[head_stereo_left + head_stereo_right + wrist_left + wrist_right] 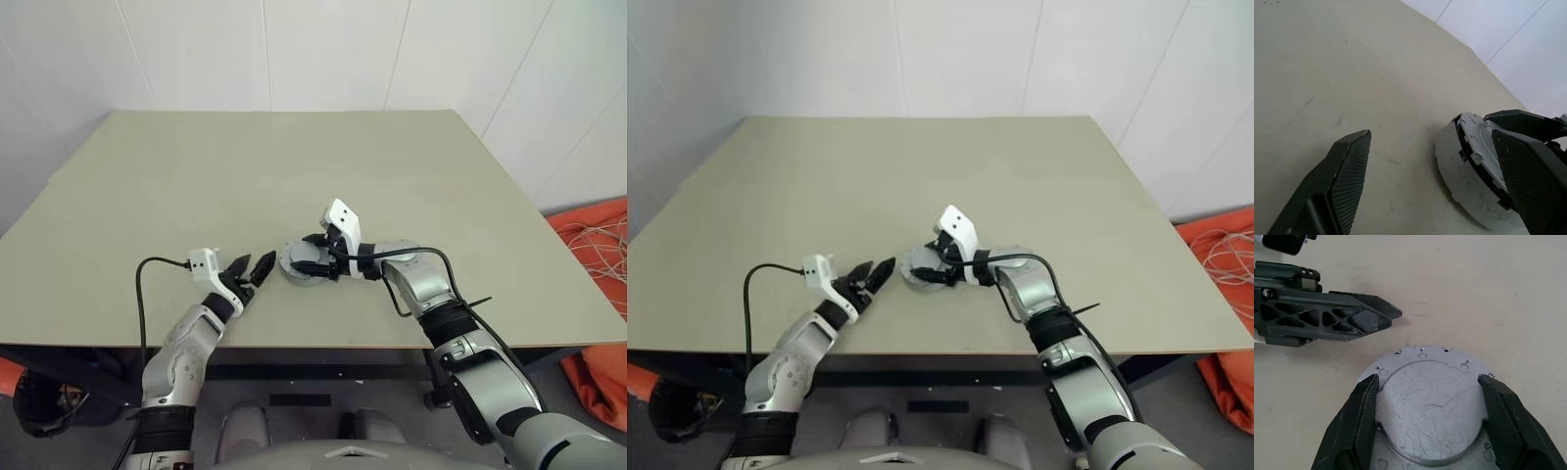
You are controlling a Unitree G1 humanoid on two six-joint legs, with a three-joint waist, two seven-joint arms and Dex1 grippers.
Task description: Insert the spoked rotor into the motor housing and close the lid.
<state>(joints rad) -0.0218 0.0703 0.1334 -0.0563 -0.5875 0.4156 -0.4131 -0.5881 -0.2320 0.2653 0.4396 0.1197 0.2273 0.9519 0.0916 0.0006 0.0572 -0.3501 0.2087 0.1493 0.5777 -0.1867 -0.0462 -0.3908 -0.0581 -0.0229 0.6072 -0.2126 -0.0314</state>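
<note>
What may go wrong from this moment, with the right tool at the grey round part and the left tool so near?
1. The grey housing lies flat on the table, with a tall side wall. The right tool sits over it, and a grip there may slip or push it sideways.
2. The open left tool points at the housing from close by, so any move of either arm could make them collide.

Silver-grey arms, black ribbed fingers (1364,418), black cables.
</note>
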